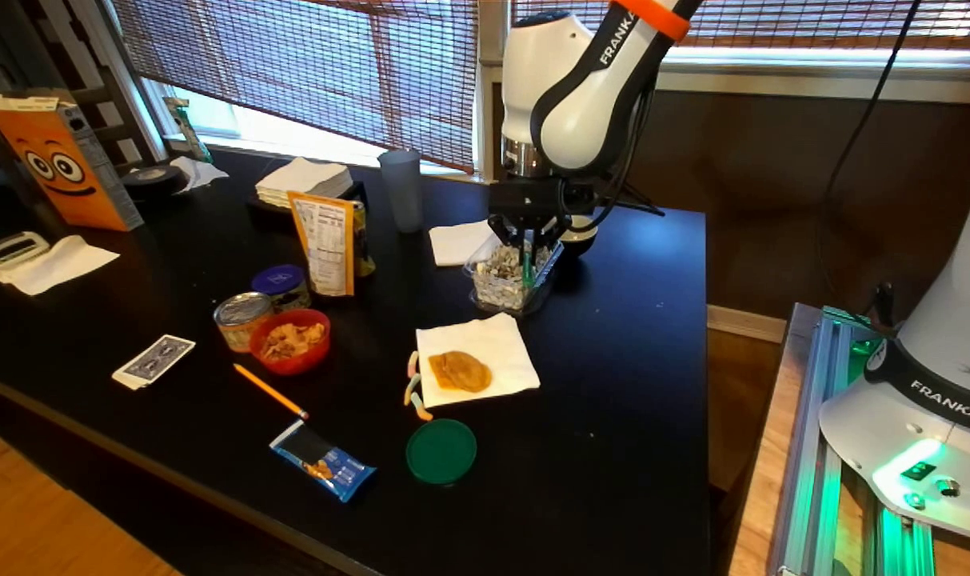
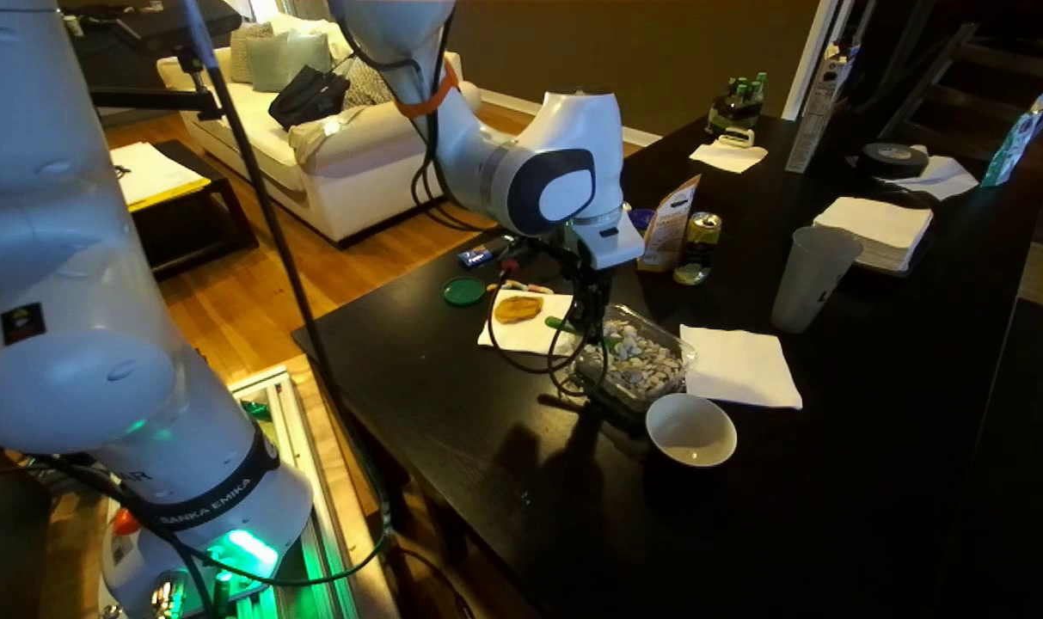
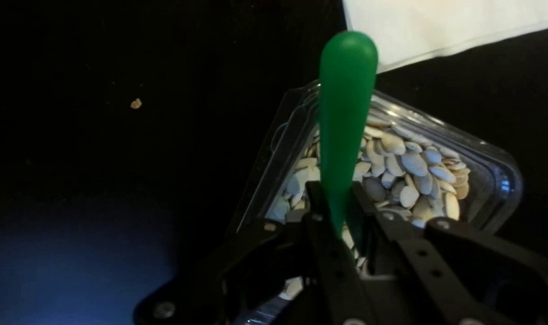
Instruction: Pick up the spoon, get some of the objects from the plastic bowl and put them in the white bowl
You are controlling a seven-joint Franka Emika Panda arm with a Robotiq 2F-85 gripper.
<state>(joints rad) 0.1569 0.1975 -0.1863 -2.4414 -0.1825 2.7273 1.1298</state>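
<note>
hung right over the plastic bowl [image 3: 504, 185] | had the white bowl [image 2: 691, 425] just beside | had the gripper [image 3: 339, 201] clenched on the green spoon [image 3: 347, 108] | and now, likely needed a shallow, level dip, then slow lift, spilling no seeds [image 3: 414, 164]

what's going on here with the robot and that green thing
A robot arm has its hand shut on a green spoon, right over a clear bowl of what look like pale seeds. It seems to be about scooping some into the white bowl standing close by, where no heap of seeds shows. Whether the spoon has picked any up, I can't tell; the hand hides part of it.
</note>
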